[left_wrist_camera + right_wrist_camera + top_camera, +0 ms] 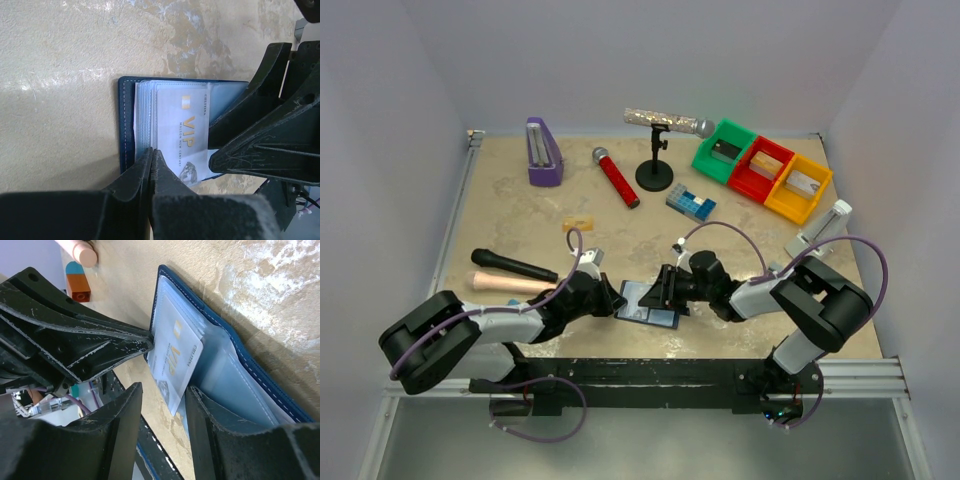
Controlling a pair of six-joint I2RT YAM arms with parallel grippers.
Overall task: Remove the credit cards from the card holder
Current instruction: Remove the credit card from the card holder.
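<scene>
Both arms lie low over the table [520,210], elbows out, wrists turned inward, meeting at the wallet [648,303], which lies open by the middle of the near edge. The left gripper [152,152] has its fingers pressed together, tips on the edge of the wallet's clear sleeves. The right gripper [165,387] has its fingers parted, straddling the corner of a white card [175,360] that juts past the wallet's edge.

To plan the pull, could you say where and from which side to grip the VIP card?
Probably the exposed end of the VIP card, sticking out of the card holder sleeve: come from that side with the right pincer, whose open fingers flank it.
</scene>
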